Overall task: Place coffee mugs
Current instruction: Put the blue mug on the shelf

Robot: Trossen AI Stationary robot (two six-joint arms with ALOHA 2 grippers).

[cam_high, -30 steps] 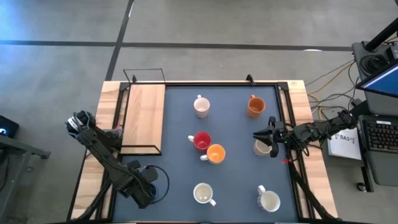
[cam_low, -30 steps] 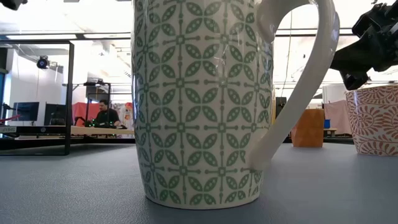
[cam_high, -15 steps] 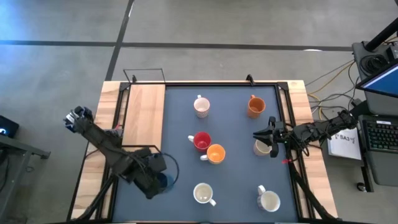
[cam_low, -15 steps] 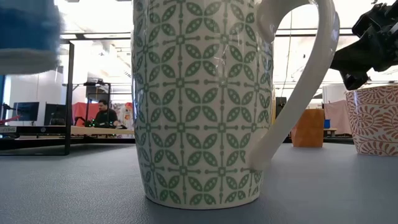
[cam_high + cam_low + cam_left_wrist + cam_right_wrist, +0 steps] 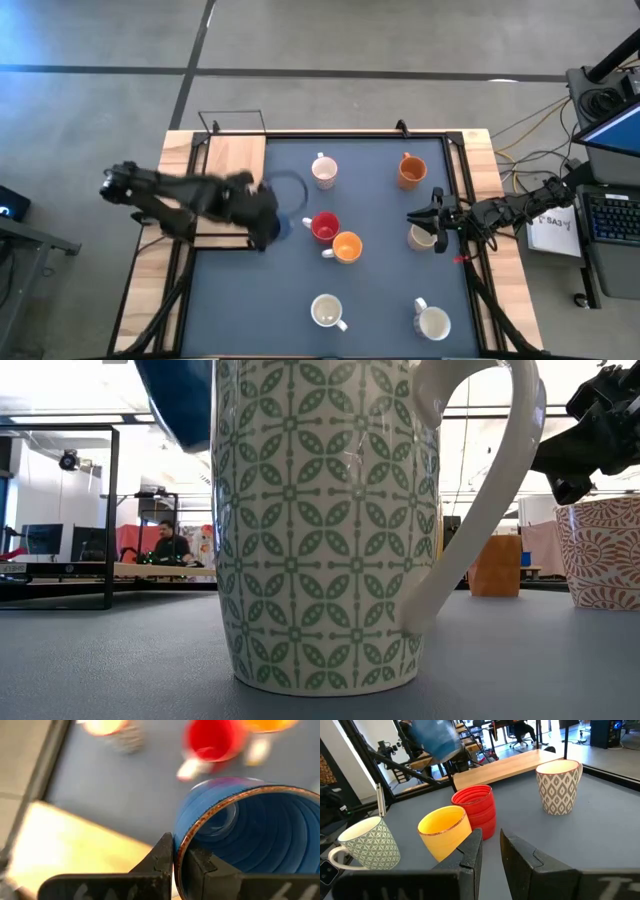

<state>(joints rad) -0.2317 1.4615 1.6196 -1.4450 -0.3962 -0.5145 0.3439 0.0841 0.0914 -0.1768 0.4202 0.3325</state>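
Note:
My left gripper (image 5: 267,222) is shut on a blue mug (image 5: 287,196) and holds it in the air over the mat's left part, beside the wooden board. The mug also shows in the left wrist view (image 5: 250,835) and high in the low view (image 5: 180,400). A red mug (image 5: 325,228) and an orange mug (image 5: 347,247) stand on their bases just to its right. My right gripper (image 5: 491,837) is slightly open and empty, above and beside a red-patterned mug (image 5: 422,238) at the mat's right. My left gripper pinches the blue mug's rim wall (image 5: 180,847), one finger (image 5: 162,857) outside and one finger (image 5: 200,865) inside the cup. The mug is lifted clear of the table, with its mouth turned toward the wrist camera.
A white mug (image 5: 323,171) and an orange mug (image 5: 410,171) stand at the far side. A green-patterned mug (image 5: 327,312) and a white mug (image 5: 432,322) stand near the front edge. A wooden board (image 5: 230,185) in a black wire frame lies at the left.
My left gripper has carried the blue mug from the mat's near left corner toward the far edge and a little to the right, and has gone up with it. The mug stays clear of the table.

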